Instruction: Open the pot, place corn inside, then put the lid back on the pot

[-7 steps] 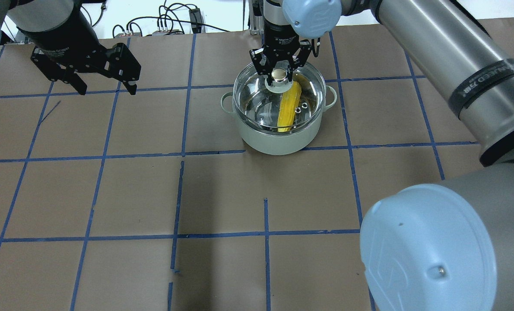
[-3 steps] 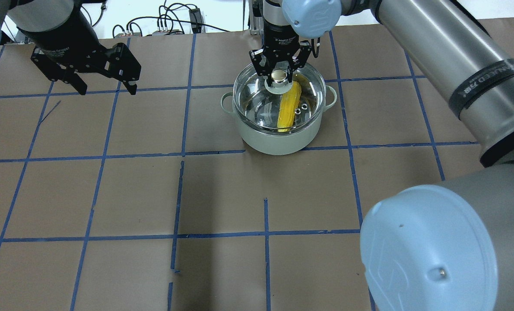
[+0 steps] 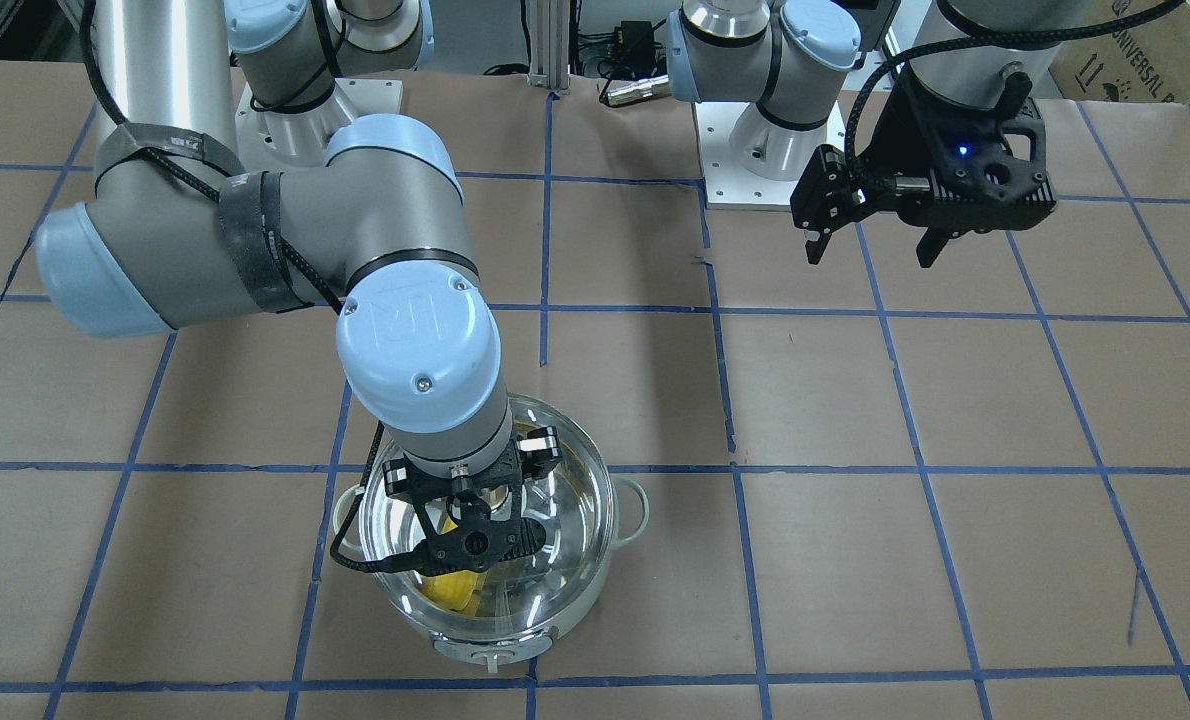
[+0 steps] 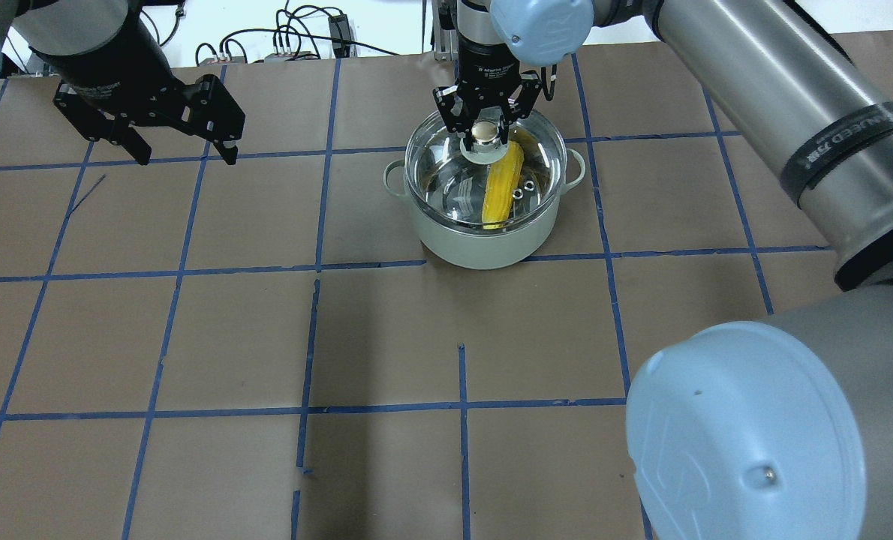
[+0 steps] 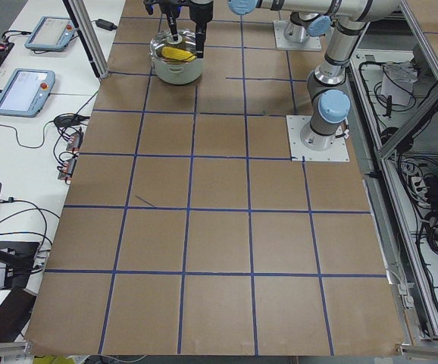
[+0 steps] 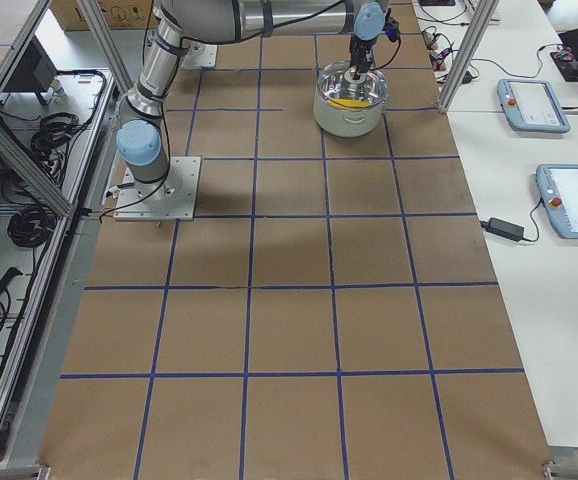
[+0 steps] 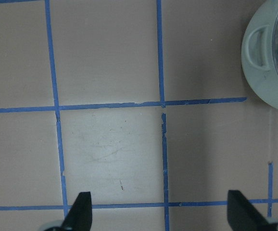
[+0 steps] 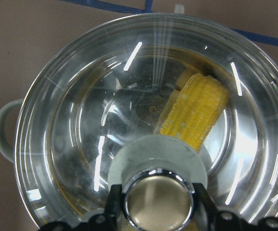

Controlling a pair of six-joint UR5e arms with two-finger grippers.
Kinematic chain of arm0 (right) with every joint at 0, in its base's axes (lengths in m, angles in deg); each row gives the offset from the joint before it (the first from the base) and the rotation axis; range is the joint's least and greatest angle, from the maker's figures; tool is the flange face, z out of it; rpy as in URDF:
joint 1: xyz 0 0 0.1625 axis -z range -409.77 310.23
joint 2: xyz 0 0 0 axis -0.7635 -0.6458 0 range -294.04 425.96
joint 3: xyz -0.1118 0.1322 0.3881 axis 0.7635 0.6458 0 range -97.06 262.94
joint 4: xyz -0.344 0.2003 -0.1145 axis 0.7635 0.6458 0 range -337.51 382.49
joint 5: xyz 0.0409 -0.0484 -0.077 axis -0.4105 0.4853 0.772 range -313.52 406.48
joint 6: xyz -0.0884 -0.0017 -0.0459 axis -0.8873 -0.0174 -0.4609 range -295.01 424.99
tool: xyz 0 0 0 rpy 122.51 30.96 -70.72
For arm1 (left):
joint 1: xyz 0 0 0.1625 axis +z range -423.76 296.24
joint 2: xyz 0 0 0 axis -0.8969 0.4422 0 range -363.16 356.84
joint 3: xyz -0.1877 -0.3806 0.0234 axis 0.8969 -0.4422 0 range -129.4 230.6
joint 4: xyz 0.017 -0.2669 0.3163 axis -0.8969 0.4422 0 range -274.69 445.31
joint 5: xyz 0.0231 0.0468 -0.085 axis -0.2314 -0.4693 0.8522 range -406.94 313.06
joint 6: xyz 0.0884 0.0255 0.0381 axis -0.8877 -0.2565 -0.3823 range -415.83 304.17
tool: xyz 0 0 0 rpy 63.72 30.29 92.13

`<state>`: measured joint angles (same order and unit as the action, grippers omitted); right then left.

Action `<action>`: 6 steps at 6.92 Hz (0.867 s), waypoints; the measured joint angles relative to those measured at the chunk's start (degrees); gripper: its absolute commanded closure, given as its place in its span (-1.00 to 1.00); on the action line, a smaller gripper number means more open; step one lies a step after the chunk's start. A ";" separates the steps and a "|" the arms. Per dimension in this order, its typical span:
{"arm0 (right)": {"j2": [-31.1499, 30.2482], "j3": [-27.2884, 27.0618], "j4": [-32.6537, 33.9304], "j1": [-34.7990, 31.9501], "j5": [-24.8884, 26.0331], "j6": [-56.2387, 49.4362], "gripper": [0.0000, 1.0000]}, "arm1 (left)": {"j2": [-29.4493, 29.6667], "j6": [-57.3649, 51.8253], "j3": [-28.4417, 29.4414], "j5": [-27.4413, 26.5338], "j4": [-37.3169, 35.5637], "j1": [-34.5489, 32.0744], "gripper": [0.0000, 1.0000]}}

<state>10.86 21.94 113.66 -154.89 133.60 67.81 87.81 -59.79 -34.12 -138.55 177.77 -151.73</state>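
The pale grey-white pot (image 4: 476, 251) stands at the table's far middle. The yellow corn (image 4: 500, 191) lies inside it, seen through the clear glass lid (image 4: 446, 180) that sits over the pot's rim. My right gripper (image 4: 482, 131) comes straight down on the lid and is shut on its gold-topped knob; in the right wrist view (image 8: 159, 207) a finger presses each side of the knob, with the corn (image 8: 196, 115) below the glass. My left gripper (image 4: 186, 157) hangs open and empty above the far left of the table, well away from the pot.
The table is brown paper with a grid of blue tape lines. The pot's edge and one loop handle (image 7: 266, 67) show at the top right of the left wrist view. Cables and boxes lie beyond the far edge (image 4: 296, 37).
My right gripper and the lid's knob have not moved. The left arm has not moved.
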 measured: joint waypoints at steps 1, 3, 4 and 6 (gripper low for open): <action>0.21 0.00 0.03 0.00 0.06 -0.06 0.90 | 0.00 0.00 0.00 -0.01 0.00 0.00 -1.00; 0.39 -0.03 0.06 0.00 0.16 -0.12 0.90 | 0.00 0.00 0.00 -0.01 0.00 0.00 -1.00; 0.38 -0.06 0.05 0.00 0.17 -0.10 0.90 | 0.00 0.00 0.00 0.01 0.00 0.00 -1.00; 0.04 -0.08 -0.47 0.00 0.06 0.09 0.90 | 0.00 0.00 0.00 -0.01 0.00 0.00 -1.00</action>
<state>10.90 21.86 113.19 -154.89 133.66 67.90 87.81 -59.79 -34.13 -138.56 177.77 -151.73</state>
